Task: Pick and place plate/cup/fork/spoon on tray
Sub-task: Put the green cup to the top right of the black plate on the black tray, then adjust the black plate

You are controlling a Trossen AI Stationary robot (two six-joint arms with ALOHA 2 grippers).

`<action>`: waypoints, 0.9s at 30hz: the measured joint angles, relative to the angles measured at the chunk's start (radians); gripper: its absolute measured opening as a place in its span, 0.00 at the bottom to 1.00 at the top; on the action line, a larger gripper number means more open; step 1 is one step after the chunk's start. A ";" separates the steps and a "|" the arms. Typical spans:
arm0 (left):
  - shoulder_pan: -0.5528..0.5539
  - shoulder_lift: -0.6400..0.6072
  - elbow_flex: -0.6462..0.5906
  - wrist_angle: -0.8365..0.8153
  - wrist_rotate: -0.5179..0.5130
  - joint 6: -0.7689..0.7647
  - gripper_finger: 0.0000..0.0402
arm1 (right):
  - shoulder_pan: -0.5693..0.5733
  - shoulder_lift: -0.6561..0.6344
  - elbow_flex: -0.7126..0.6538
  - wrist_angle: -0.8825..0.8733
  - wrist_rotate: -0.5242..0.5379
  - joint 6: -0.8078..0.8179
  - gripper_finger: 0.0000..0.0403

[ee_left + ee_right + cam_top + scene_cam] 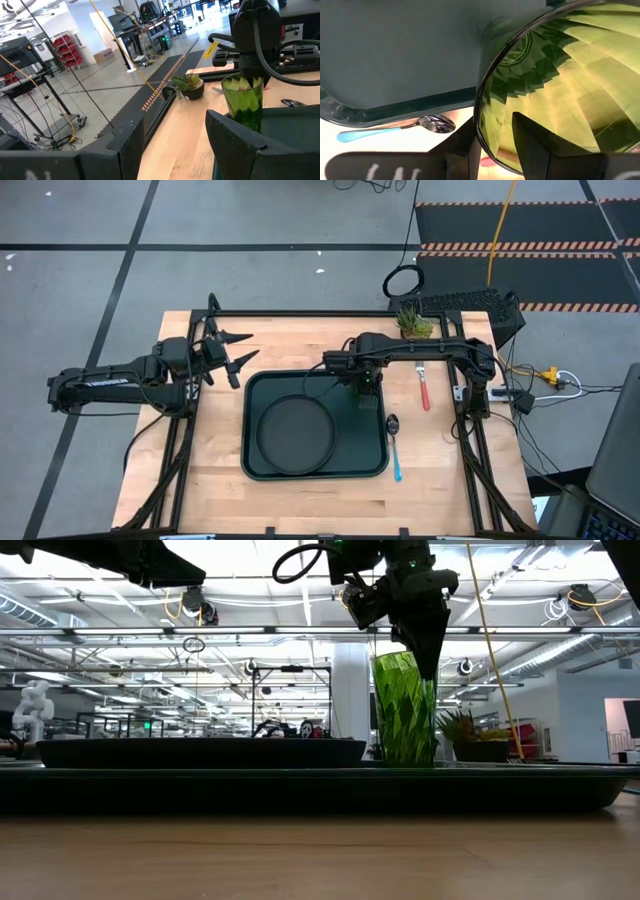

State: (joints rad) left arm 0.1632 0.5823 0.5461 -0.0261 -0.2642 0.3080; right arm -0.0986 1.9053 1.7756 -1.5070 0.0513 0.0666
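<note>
The right gripper (420, 658) pinches the rim of the translucent green plastic cup (405, 708), upright at the far right corner of the dark green rectangular tray (375, 465) — it looks seated, so part the fingers and rise straight, lest it tip.

High view: looks straight down from far up, sees the whole table (215, 480) and both arms.
Low view: sits at table height, looks level across the tray (320, 783) into the room.
Left wrist view: looks across the table at the cup (243, 100).
Right wrist view: very close, looks down into the cup (560, 85).
Shared: all 4 views show the cup and tray.
</note>
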 joint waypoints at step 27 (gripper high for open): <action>0.000 0.000 0.000 0.003 0.000 -0.001 0.52 | 0.082 -0.219 0.000 0.029 0.087 0.218 0.25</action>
State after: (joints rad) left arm 0.1634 0.5822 0.5458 -0.0229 -0.2642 0.3073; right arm -0.0170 1.6863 1.7756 -1.4779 0.1384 0.2849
